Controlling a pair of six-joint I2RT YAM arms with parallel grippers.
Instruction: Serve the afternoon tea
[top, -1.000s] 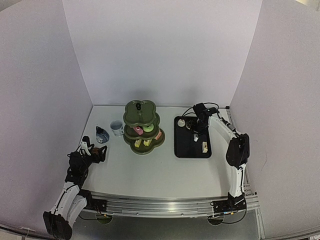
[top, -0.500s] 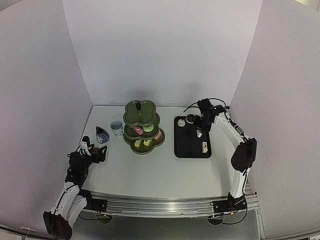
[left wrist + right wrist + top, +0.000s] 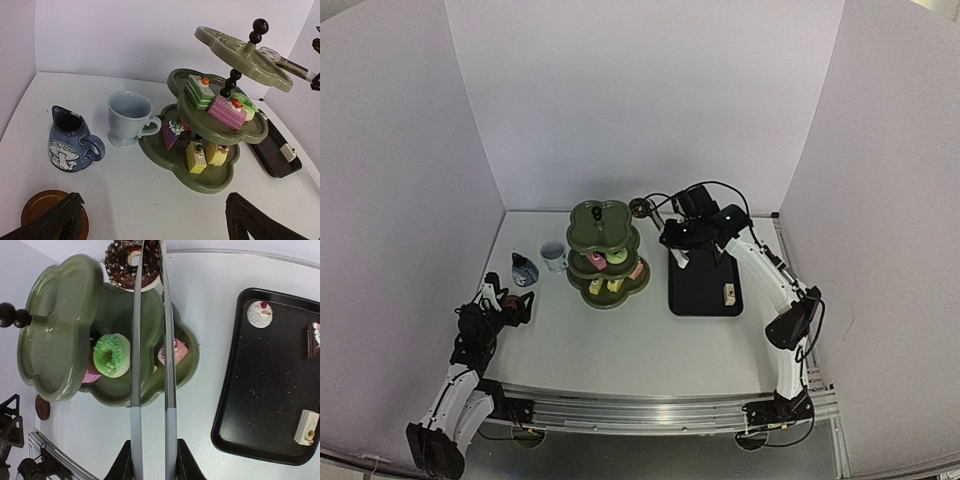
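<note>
Chocolate doughnut (image 3: pixel 132 262) with sprinkles is held in the air between the tips of the metal tongs (image 3: pixel 136 390), at the far right rim of the top tier of the green three-tier stand (image 3: pixel 60 330). Whether it hangs over the tier or just beside it cannot be told. Tong handles are pinched together by the right gripper (image 3: pixel 152 462). Left gripper (image 3: pixel 150 227) is spread wide and empty, near the left edge of the table (image 3: pixel 150 195), beside a brown coaster (image 3: pixel 42 210). Three small cakes lie on the black tray (image 3: pixel 270 390) toward the right edge.

Risks judged: the grip is indirect, so slackened tongs would drop the doughnut onto the lower tiers. Tips lowered short would strike the rim or the beaded finial (image 3: pixel 12 315) and rock the stand.
</note>
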